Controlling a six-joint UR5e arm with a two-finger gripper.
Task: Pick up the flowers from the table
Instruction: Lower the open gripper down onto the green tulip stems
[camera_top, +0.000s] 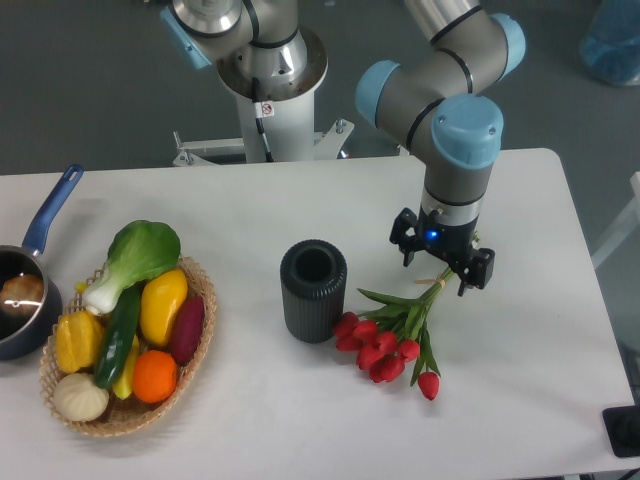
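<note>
**Flowers flat on the surface, tool low over the stems**

Flowers (395, 340) lying on the white surface (300, 210), right of centre; red buds nearest the camera, pale stems running up and to the right. Just left of the buds, upright and apart from them, a dark ribbed vase (313, 290), mouth open to the top. Far left, a wicker basket (122, 418) heaped with vegetables, and beyond it at the edge a blue-handled pan (30, 270). Farther back, directly above the stem ends, the tool (440, 264): fingers spread apart, one on each side of the stems, nothing clamped between them. Contact with the stems impossible to tell. Behind, the grey and blue arm (440, 100), rising out of view.
</note>
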